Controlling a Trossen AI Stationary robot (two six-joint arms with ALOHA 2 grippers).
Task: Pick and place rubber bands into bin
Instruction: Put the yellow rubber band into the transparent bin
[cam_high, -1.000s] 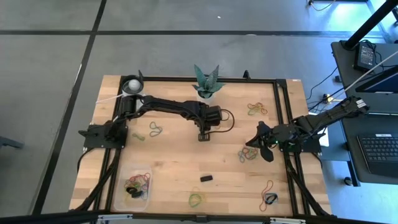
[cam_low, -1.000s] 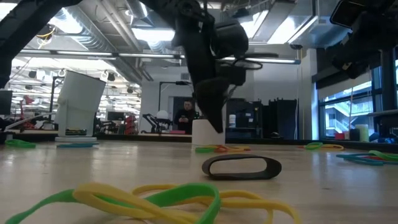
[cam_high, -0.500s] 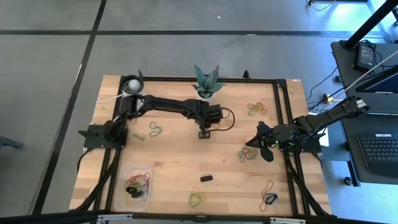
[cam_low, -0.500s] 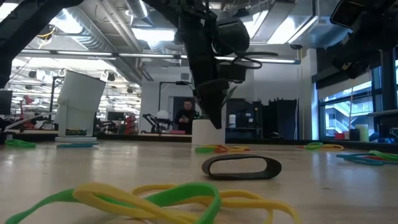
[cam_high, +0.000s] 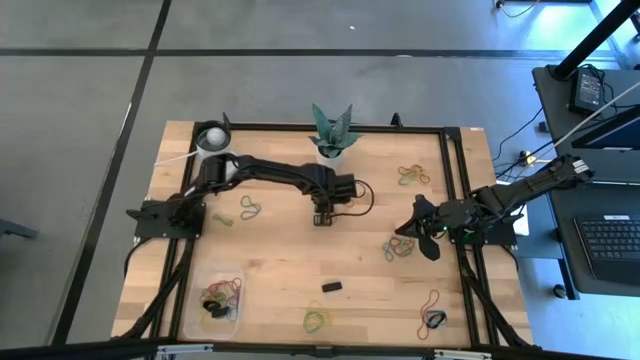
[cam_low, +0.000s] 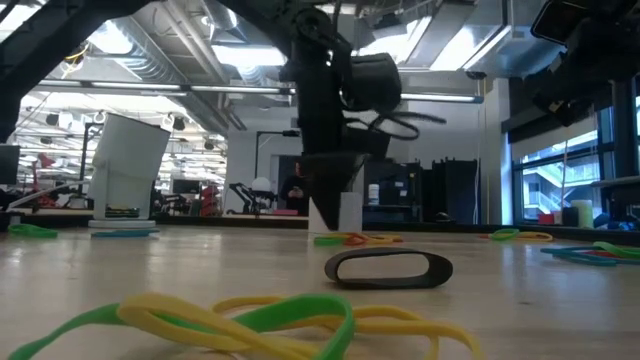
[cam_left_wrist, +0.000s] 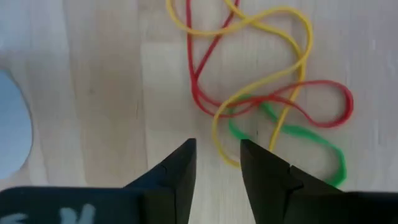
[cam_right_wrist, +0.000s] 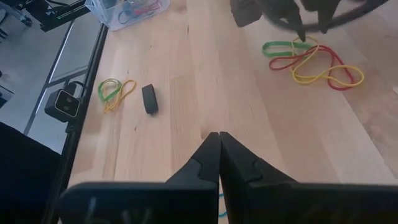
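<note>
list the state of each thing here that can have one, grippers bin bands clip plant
left gripper: open, empty, over a tangle of bands
tangle: red, yellow and green loops, flat on the table
right gripper: shut, empty, at the table's right side
bin: upright, some bands already in it
loose bands: scattered in small piles, outside the bin
clip: lying flat, apart from the bands
plant: upright

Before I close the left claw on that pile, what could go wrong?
1. The left claw stands open at the edge of the tangled rubber bands; only the edges of a yellow and a green loop lie near its gap, so it may close on bare wood.
2. The red, yellow and green loops interlock, so lifting one could drag the others and shed them before the bin.
3. The plant pot stands close behind the arm.
</note>
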